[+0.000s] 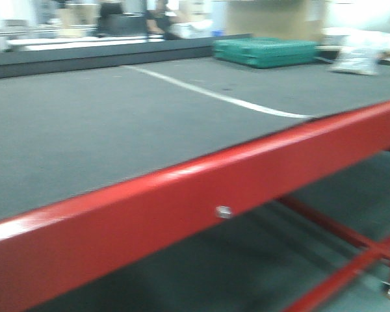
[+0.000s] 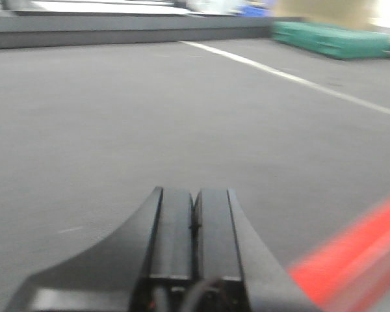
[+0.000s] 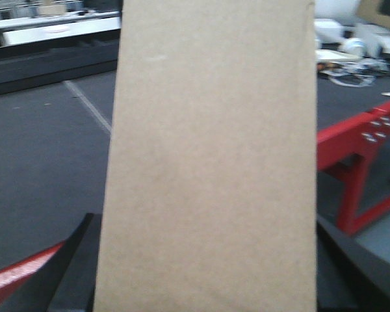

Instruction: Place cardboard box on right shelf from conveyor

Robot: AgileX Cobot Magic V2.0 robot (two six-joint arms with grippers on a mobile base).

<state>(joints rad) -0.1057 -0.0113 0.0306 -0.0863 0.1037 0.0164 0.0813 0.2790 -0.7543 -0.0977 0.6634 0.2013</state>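
All three views are motion-blurred and fine detail is lost. In the right wrist view the cardboard box [image 3: 211, 162] fills the middle of the frame, with its top and bottom cut off. It hides most of the right claw [image 3: 211, 292]; only dark parts of the claw show at lower left and lower right. The clutter far behind is too smeared to name.

Right claw: spread to the width of the box, one side against each long face, holding it with its long axis running up the frame. The conveyor [image 3: 45, 162] lies behind on the left, and the red frame edge [image 3: 351, 136] shows on the right. Cannot tell whether the box's lower end touches anything.

Left claw [image 2: 194, 195]: jaws pressed together with nothing between them, low over bare belt, the red edge at its near right.

Containers: green crates [image 1: 266, 51] are stacked flat at the far right of the belt, beyond a white line [image 1: 214, 94]. Their contents cannot be made out. A pale bag [image 1: 357, 60] lies just right of them.
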